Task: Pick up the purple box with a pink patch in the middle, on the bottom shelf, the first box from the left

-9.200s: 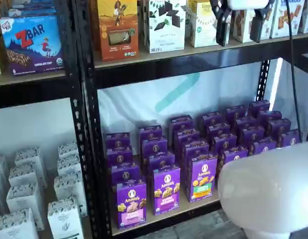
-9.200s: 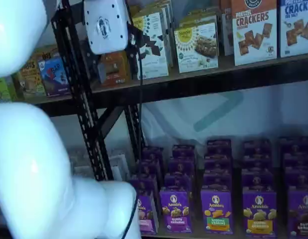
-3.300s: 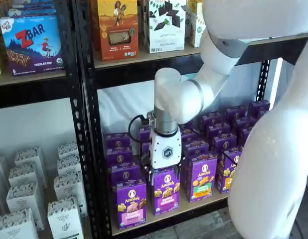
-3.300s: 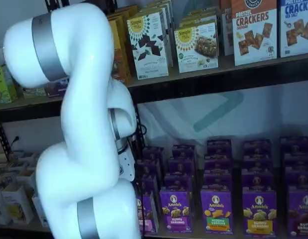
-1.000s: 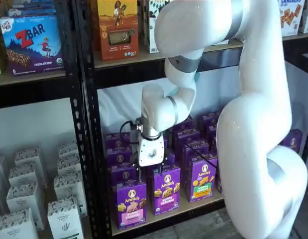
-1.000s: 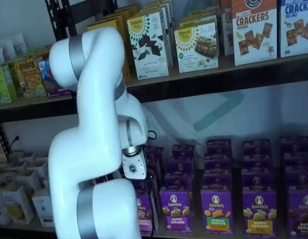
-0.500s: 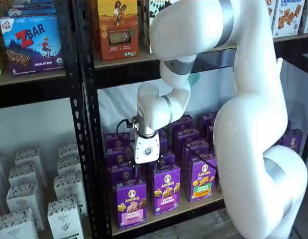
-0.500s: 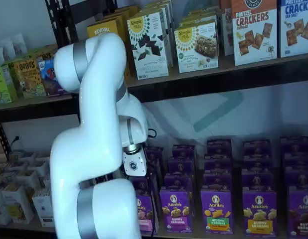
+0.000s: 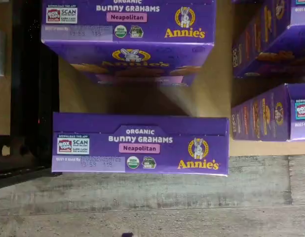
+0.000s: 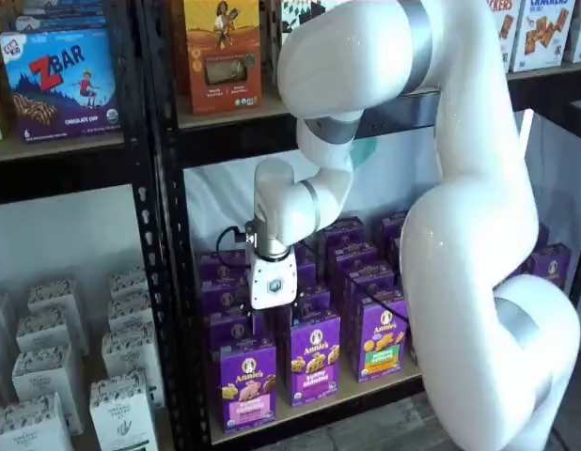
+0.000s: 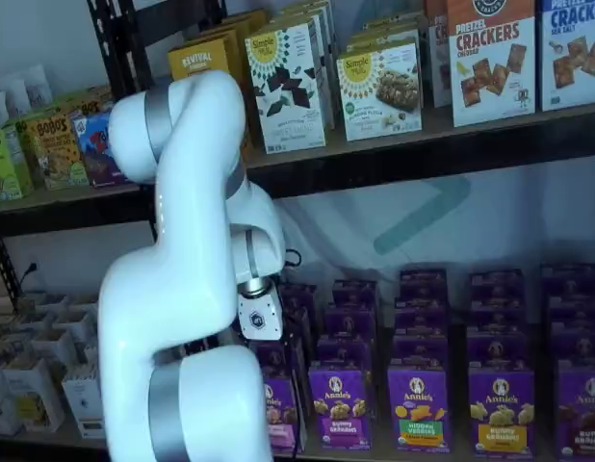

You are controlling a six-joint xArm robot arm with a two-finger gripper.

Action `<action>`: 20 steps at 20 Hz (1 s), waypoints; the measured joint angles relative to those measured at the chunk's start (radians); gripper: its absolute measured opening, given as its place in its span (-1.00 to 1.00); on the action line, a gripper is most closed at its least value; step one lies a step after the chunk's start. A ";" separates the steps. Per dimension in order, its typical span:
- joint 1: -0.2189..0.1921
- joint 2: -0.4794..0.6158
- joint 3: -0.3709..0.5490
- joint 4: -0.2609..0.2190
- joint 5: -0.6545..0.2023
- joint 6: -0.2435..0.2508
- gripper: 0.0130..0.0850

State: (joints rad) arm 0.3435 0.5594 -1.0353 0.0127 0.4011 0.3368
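Top flap of a purple cardboard Annie's box [image 9: 140, 144] labelled Neapolitan, at the tan wooden shelf's [image 9: 211, 101] edge; an identical box [image 9: 129, 22] behind.

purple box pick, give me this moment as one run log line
phase: approach | hand: above front-left column, fingers unclear | target: purple box with pink patch, on bottom shelf, not held | wrist view: Neapolitan box top below

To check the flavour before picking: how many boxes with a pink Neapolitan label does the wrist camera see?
2. The front box stands at the shelf board's front edge; the second box stands directly behind it. More behind may lie outside the picture.
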 joint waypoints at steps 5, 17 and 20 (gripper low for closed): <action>0.004 0.015 -0.015 0.012 0.010 -0.007 1.00; 0.009 0.060 -0.047 0.044 -0.002 -0.031 1.00; 0.009 0.072 -0.054 0.043 -0.008 -0.030 1.00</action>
State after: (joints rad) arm 0.3525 0.6310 -1.0898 0.0556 0.3931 0.3065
